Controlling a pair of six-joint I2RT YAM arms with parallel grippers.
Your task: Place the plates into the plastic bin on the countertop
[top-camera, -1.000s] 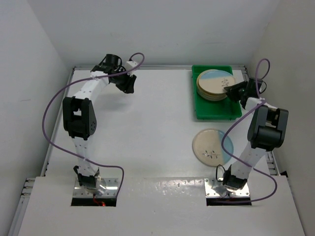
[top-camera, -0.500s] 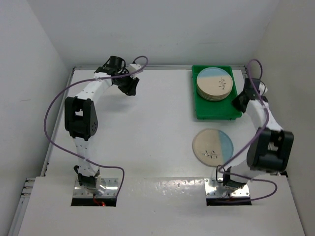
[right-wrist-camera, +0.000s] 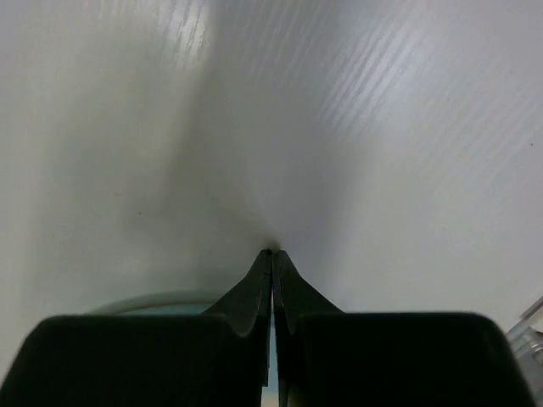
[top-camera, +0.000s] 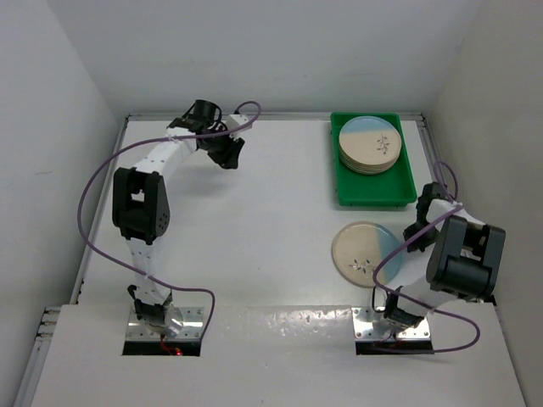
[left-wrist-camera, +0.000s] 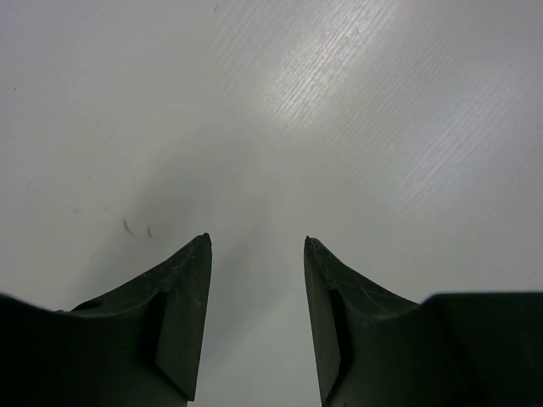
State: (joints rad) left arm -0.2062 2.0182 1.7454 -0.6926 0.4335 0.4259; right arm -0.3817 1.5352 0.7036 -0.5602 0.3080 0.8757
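Plates (top-camera: pixel 369 144) sit stacked in the far half of the bin (top-camera: pixel 376 195); the top one is cream with a blue segment and a dark sprig. A lone plate (top-camera: pixel 365 253), also blue on one side, lies flat on the countertop (top-camera: pixel 254 229) just in front of the bin, not touching it. The right gripper (top-camera: pixel 417 227) hangs low by the lone plate's right edge, and whether it touches the plate cannot be told. Its wrist view shows the right gripper (right-wrist-camera: pixel 272 253) clenched on nothing, tips meeting over white surface. The left gripper (top-camera: pixel 229 158) is at the far left, well apart from the plates; its wrist view shows the left gripper (left-wrist-camera: pixel 257 242) released, jaws parted and empty above bare countertop (left-wrist-camera: pixel 339 102)
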